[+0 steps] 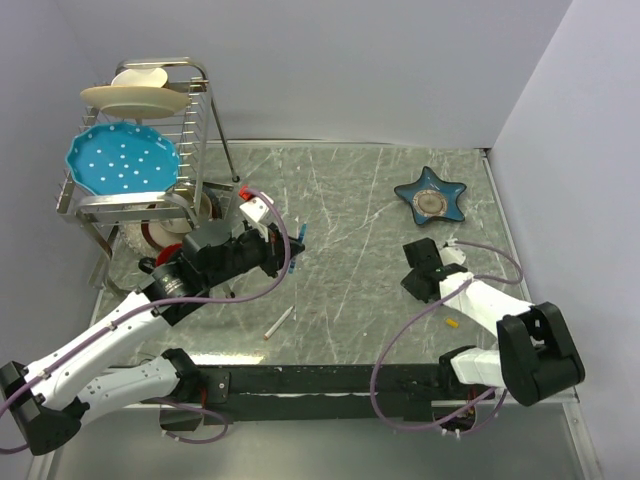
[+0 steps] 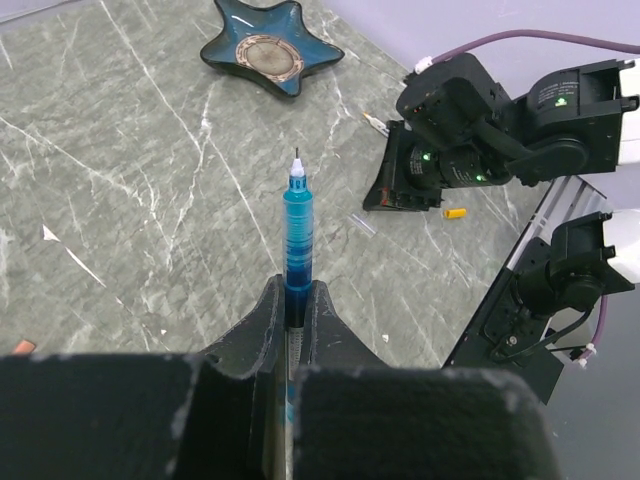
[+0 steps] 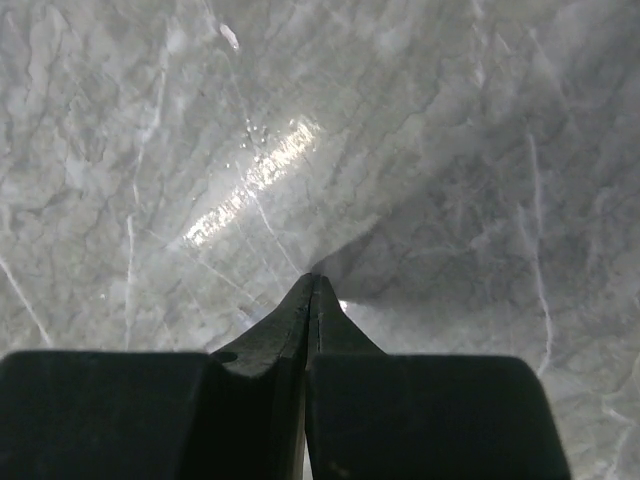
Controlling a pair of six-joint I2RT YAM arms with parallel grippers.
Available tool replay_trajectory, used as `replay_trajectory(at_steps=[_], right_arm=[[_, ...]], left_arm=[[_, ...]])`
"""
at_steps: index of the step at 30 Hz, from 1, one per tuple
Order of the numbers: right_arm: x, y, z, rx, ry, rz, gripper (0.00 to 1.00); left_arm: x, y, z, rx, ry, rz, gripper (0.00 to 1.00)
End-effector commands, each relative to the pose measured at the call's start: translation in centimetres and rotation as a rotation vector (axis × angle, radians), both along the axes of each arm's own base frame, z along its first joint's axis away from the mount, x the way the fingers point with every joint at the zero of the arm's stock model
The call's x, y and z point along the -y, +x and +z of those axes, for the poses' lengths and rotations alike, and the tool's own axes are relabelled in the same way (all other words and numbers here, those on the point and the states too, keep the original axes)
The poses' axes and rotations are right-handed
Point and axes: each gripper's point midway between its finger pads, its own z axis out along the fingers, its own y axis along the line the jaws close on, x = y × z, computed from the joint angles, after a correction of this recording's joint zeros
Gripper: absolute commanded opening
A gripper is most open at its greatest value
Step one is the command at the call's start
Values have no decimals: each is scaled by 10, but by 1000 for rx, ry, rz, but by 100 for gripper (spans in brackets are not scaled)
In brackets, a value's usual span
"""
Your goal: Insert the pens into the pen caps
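Your left gripper has its fingers clamped on the blue pen. The pen lies crosswise between them, sticking out on both sides, held above the grey marbled table.

Your right gripper has its fingers pressed together with nothing visible between them, the tips low over the tabletop.

From above, the left gripper sits left of centre and the right gripper is on the right side, well apart from it. A small yellow-orange cap lies on the table just beside the right arm, on its near side. A white pen lies loose near the front edge, between the two arms.

The left wrist view shows a short clear tube on the table near the right gripper, and a thin second white pen lying just beyond that gripper.

A blue star-shaped dish sits at the back right. A wire dish rack stands at the back left, holding a blue plate and a cream plate.
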Motion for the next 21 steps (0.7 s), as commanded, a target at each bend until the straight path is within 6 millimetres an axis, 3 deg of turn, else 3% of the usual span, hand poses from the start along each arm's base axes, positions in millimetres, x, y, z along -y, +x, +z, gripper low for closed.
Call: replay_trajectory(at_steps=[1,11,21], right_arm=[[-19,18,2,25,60,85,0],[-62,2,1,58,268,221,1],[-81,-12,18,67,283,318,6]], left_arm=[[-3,0,22,75,-44,4,1],[-2,2,18,66,-27,9,1],[-2,3,15,63,-21,12,1]])
